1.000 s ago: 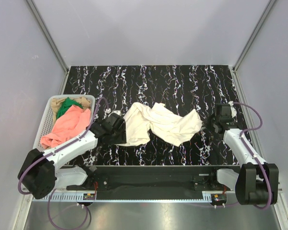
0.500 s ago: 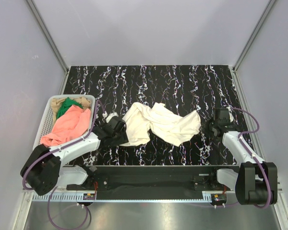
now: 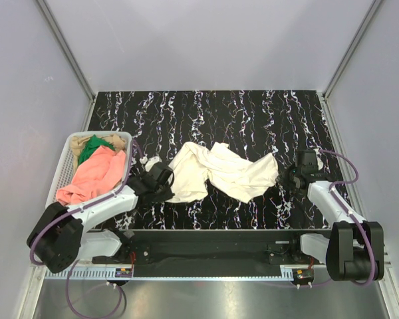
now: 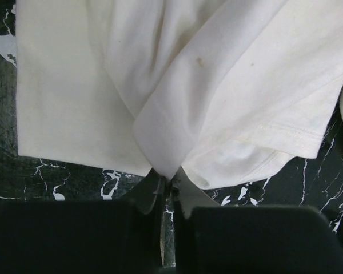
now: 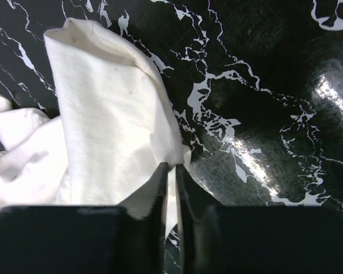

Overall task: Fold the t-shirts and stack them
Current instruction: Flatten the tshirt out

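Observation:
The large cream-white t-shirt (image 3: pixel 219 173) lies crumpled at the table's middle. My left gripper (image 3: pixel 167 189) is at its near-left edge, and in the left wrist view the gripper (image 4: pixel 169 174) is shut on a pinched fold of the cloth (image 4: pixel 160 114). My right gripper (image 3: pixel 287 178) is at the shirt's right corner. The right wrist view shows this gripper (image 5: pixel 172 170) closed to a narrow slit, with the cloth's edge (image 5: pixel 103 114) caught in it. The salmon-pink (image 3: pixel 93 174), green (image 3: pixel 92 147) and tan (image 3: pixel 118 141) t-shirts lie heaped in the basket.
A white mesh basket (image 3: pixel 62 166) stands at the table's left edge, just left of my left arm. Black marbled tabletop (image 3: pixel 253 113) shows behind the shirt. Grey walls enclose the table on three sides.
My left gripper has gone from open to shut on the shirt's near-left edge. My right gripper has slid a little inward, to the shirt's right corner.

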